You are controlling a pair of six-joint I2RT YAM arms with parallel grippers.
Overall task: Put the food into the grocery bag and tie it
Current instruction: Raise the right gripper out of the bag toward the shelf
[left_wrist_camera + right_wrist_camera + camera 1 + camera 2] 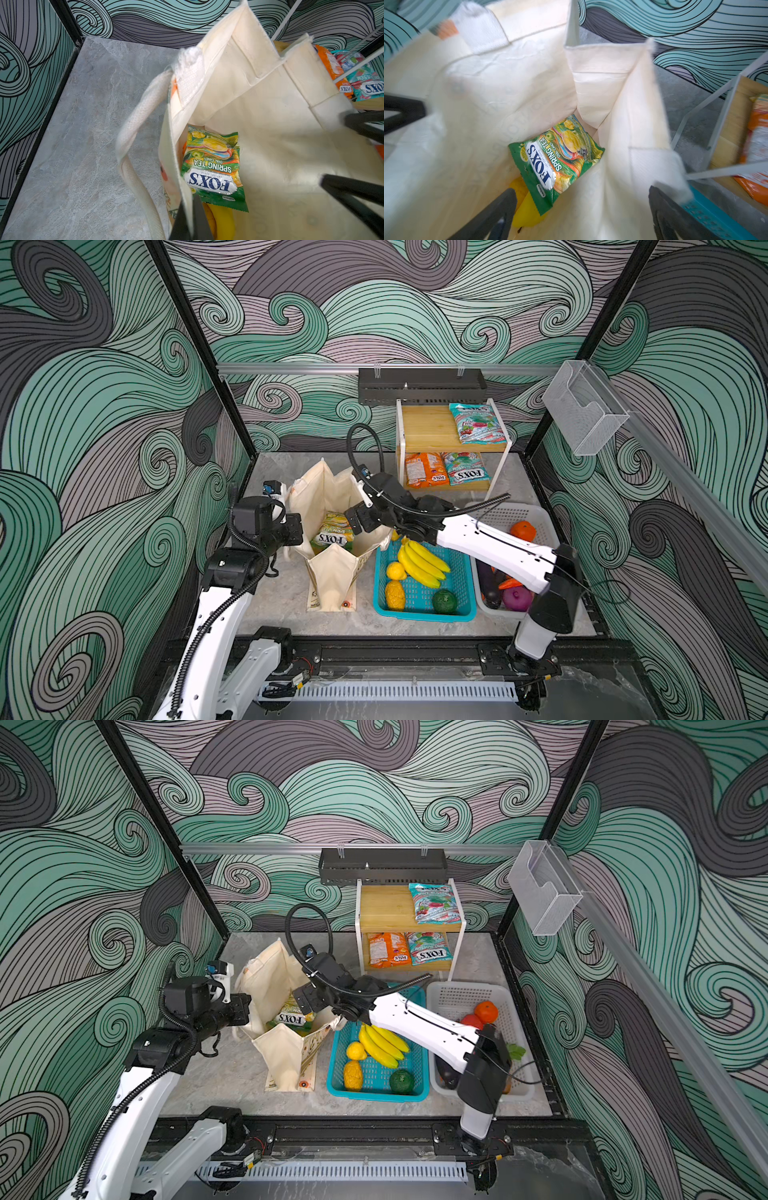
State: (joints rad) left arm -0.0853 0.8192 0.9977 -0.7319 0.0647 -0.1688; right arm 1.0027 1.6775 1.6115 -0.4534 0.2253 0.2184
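Note:
The cream grocery bag [336,572] [282,1048] stands open on the table. Inside lies a green FOX'S packet [334,533] [214,166] [556,153] on top of a yellow banana [222,220] [527,209]. My left gripper [297,526] [188,220] is shut on the bag's left rim. Over the bag's mouth my right gripper [357,518] [581,193] hangs open with nothing between its fingers. More food: bananas [422,564] in the teal basket, an orange [523,530] and an eggplant [488,580] in the white basket, and packets [478,423] [424,468] on the shelf.
The teal basket [424,616] sits right of the bag, with the white basket [507,510] beside it under my right arm. A two-level wooden shelf [424,423] stands at the back, below a black tray [419,385]. A clear holder [582,406] hangs on the right rail.

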